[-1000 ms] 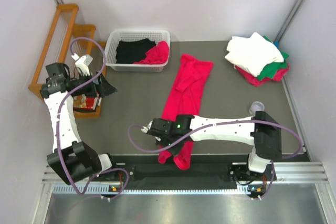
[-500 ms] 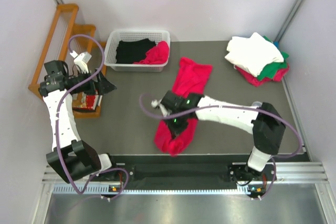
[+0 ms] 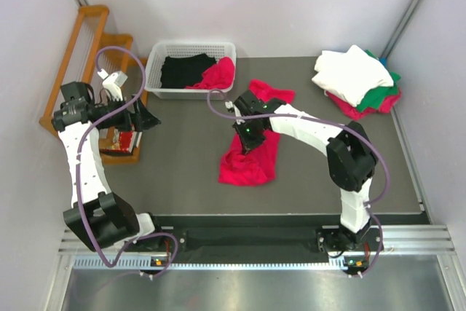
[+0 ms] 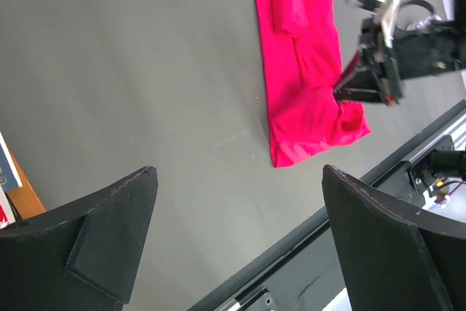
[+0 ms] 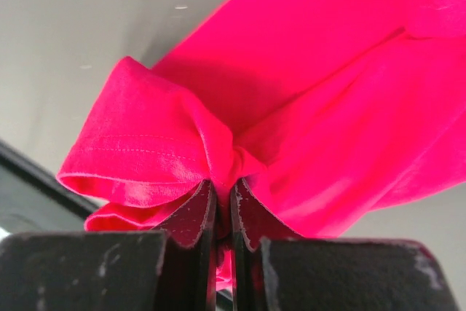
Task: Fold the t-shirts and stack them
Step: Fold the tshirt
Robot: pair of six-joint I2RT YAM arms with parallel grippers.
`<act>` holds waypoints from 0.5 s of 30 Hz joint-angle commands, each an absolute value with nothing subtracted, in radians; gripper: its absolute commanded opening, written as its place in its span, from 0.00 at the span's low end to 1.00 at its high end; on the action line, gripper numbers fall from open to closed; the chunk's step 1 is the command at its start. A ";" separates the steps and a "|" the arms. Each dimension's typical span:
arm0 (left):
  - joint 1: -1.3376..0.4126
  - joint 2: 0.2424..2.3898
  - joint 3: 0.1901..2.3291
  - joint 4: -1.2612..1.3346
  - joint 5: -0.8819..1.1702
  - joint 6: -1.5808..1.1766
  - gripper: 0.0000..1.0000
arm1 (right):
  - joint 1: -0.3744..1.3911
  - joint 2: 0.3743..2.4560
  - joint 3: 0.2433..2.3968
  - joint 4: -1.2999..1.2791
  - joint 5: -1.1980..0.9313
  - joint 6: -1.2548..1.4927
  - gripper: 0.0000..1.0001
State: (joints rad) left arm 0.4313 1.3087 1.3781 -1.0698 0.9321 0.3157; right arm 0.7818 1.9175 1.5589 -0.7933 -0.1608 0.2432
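Grey counter [image 3: 182,158] bounded by pale walls carries the work, inspected left to right. At far left a wooden rack [image 3: 80,49] stands beside the counter; the left gripper [image 4: 240,245] hovers near it, well apart from any garment, its fingers spread wide and holding nothing. Next, at the rear, a white lattice basket [image 3: 156,71] contains a black t-shirt [image 3: 186,69] and a red t-shirt [image 3: 218,74] that spills over its right rim. At centre lies the crimson t-shirt [image 3: 251,162], a long folded strip running from near the basket toward the front edge. The right gripper [image 3: 247,136] sits over its middle, fingers clamped tight on a bunched pinch of the near hem, as the right wrist view shows plainly, with cloth doubled beneath. Judgement: the step in hand is the lengthwise fold, near end carried toward the far end, and the task is partly complete. To do it well, the pinched hem should travel low and straight along the strip, land square on the far edge, and be released only once the layers lie flat, as the bunched grip risks a crooked crease. At rear right, a folded stack [image 3: 357,81] holds a white t-shirt on top, green and red below.
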 commanded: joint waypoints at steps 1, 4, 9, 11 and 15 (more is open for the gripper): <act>0.437 1.313 1.404 -1.089 0.939 0.357 0.99 | 0.730 1.943 1.556 -0.773 -0.127 0.212 0.04; 0.437 1.318 1.401 -1.089 0.942 0.360 0.99 | 0.690 1.944 1.529 -0.756 -0.115 0.230 0.03; 0.437 1.321 1.390 -1.091 0.939 0.367 0.99 | 0.661 1.928 1.513 -0.761 -0.084 0.233 0.03; 0.437 1.319 1.387 -1.092 0.940 0.371 0.99 | 0.653 1.916 1.499 -0.759 -0.077 0.238 0.03; 0.439 1.324 1.384 -1.094 0.948 0.373 0.99 | 0.637 1.911 1.477 -0.747 -0.074 0.241 0.17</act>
